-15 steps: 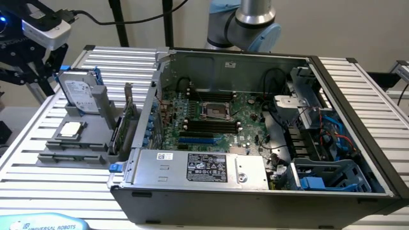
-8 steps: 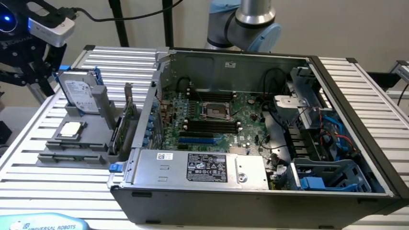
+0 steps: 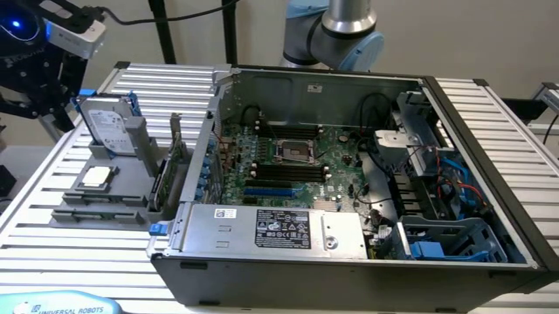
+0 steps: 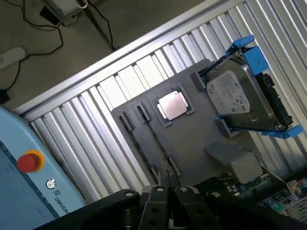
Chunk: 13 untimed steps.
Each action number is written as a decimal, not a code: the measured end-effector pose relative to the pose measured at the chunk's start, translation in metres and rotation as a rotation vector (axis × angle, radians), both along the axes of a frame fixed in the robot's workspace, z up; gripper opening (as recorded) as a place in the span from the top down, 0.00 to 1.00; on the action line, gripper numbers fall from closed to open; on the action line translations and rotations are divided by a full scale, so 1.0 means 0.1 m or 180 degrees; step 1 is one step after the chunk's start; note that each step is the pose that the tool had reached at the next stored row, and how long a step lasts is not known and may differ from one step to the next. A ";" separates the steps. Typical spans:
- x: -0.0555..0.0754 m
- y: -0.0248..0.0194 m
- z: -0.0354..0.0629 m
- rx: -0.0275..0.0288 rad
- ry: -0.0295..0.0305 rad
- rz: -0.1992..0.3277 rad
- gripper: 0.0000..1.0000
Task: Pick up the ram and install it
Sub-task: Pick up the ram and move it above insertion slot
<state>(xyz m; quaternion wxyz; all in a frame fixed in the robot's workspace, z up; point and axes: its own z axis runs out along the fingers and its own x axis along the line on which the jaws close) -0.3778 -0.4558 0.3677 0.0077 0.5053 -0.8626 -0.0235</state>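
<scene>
Closest up, my black two-finger gripper [image 4: 168, 181] looks pinched shut with nothing in it. Thin dark-green ram stick [image 4: 154, 139] lies well below it in a slot of the grey plastic holder tray [image 4: 201, 139], just beside the square silver CPU chip [image 4: 171, 104]. Its long axis points pretty much at my fingertips.

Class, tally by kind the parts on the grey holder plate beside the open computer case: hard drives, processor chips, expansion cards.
Hard drive: 1
Processor chip: 1
Expansion card: 1
Total: 3
</scene>
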 end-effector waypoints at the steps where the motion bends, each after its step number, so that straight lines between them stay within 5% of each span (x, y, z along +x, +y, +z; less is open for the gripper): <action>1: 0.00 0.000 -0.001 0.0000 0.0000 0.0053 0.89; 13: 0.00 0.000 -0.009 0.0000 0.0000 0.0749 0.89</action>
